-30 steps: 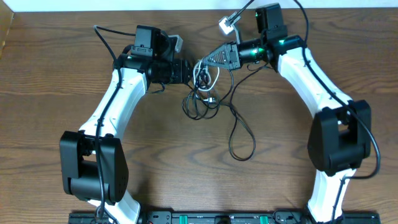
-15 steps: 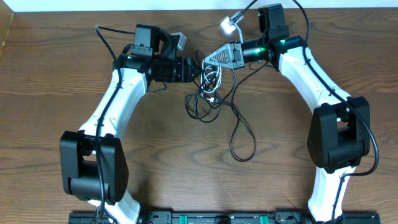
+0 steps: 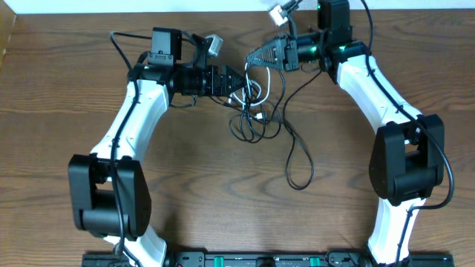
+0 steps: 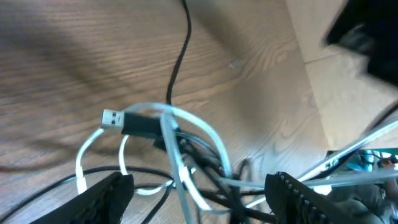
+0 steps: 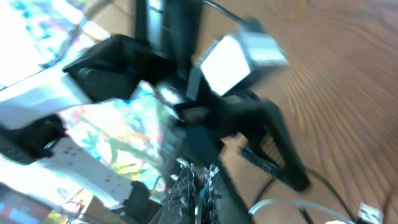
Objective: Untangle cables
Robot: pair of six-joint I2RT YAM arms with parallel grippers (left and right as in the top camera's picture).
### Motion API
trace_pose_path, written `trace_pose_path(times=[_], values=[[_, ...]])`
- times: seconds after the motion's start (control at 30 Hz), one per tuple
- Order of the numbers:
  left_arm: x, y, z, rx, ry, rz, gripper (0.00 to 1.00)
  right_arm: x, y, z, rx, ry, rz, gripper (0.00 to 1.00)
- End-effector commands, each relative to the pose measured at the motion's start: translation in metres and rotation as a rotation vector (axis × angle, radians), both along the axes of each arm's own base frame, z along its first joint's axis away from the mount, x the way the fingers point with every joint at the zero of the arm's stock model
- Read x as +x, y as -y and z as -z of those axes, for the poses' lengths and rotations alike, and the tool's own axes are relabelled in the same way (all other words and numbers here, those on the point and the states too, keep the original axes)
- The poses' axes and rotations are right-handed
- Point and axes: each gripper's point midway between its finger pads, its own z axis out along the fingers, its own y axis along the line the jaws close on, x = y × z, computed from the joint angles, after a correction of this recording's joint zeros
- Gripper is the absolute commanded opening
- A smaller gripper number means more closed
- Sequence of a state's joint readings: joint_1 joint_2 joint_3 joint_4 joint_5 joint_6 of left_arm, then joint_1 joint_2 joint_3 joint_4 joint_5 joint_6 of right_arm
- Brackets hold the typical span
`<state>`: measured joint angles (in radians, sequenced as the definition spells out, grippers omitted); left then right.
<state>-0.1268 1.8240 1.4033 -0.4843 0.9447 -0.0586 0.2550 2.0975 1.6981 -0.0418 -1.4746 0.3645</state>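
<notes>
The black cable point(image 3: 300, 167) and the white cable point(image 3: 254, 92) lie knotted together at the back middle of the table. The black cable trails a long loop toward the front. My left gripper point(image 3: 242, 79) is open, with strands of both cables between its fingers point(image 4: 199, 198). In the left wrist view the black cable's USB plug point(image 4: 112, 118) points left and the black cable point(image 4: 181, 50) runs away upward. My right gripper point(image 3: 251, 59) is shut point(image 5: 200, 186) on the black cable just above the knot and faces the left gripper. The right wrist view is blurred.
The wooden table point(image 3: 223, 200) ends at a pale wall along the back. A thick black wire of the right arm runs along that arm. Both arm bases stand at the front edge.
Both grippers have moved toward the back and a little right. The knot and the black loop have shifted right with them, and the cables are drawn tighter between the grippers.
</notes>
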Motion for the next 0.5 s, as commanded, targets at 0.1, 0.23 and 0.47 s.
trace_pose_path(times=[0.1, 0.23, 0.47], values=[[0.000, 0.005, 0.034, -0.017, -0.080, 0.033, 0.73, -0.007, 0.001, -0.035, 0.023, -0.084, -0.076, 0.01], [0.000, 0.006, 0.050, -0.013, -0.119, 0.033, 0.73, -0.007, 0.001, -0.044, 0.030, -0.060, -0.077, 0.01], [0.002, -0.004, 0.087, 0.082, -0.154, 0.014, 0.69, -0.004, 0.003, -0.044, 0.028, -0.072, -0.065, 0.01]])
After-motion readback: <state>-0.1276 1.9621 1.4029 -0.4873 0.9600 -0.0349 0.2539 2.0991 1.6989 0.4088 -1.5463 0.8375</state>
